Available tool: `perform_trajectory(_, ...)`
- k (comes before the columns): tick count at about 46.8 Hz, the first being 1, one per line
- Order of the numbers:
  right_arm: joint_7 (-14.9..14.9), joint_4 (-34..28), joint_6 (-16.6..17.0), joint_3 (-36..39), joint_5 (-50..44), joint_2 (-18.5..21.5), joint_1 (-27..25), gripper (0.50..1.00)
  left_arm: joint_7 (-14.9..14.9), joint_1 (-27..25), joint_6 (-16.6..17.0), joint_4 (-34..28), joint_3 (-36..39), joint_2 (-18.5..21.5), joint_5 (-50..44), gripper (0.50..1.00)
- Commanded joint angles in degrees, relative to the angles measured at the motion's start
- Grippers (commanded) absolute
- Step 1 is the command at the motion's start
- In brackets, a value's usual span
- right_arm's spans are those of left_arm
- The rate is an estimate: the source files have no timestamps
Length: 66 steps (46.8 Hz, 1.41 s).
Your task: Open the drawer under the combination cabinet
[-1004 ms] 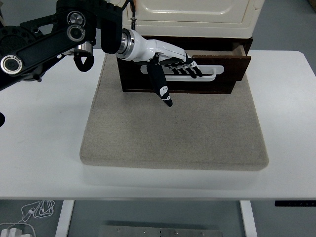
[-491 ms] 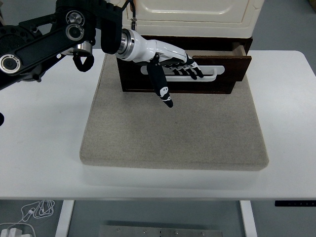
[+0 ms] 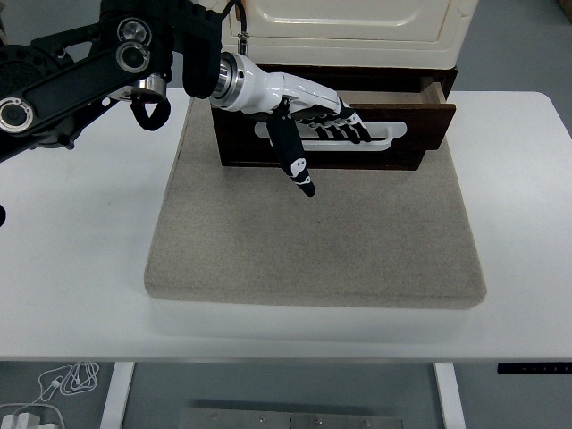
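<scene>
The left robot hand (image 3: 308, 121) reaches in from the upper left on a black arm (image 3: 80, 67) and hooks its four fingers (image 3: 344, 128) into the white handle (image 3: 335, 136) on the front of the dark brown drawer (image 3: 420, 134). The thumb (image 3: 293, 156) points down and toward the near edge, clear of the drawer face, its tip hanging over the mat (image 3: 313, 241). The hand is thus not gripping the handle. The drawer sits under the cream cabinet (image 3: 357, 22) at the far side of the grey mat and is pulled partway out, its right end standing forward of the cabinet base so that a strip of the drawer's top opening shows. The mat lies on the white counter (image 3: 527, 223). Below the counter's near edge, at the lower left, a white cable (image 3: 54, 389) lies on the floor. The right robot hand is out of view.
</scene>
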Motion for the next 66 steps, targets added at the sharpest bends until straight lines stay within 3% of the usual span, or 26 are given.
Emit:
perform_trajectory(1, 0.0, 0.0, 0.0, 0.0, 0.0, 0.0, 0.0, 0.928, 0.1, 0.0, 0.0, 0.0, 0.0, 0.1, -0.4, 0.99)
perform_trajectory(66, 0.0, 0.0, 0.0, 0.0, 0.0, 0.0, 0.0, 0.928, 0.1, 0.5, 0.0, -0.1, 0.3, 0.0, -0.9, 0.984)
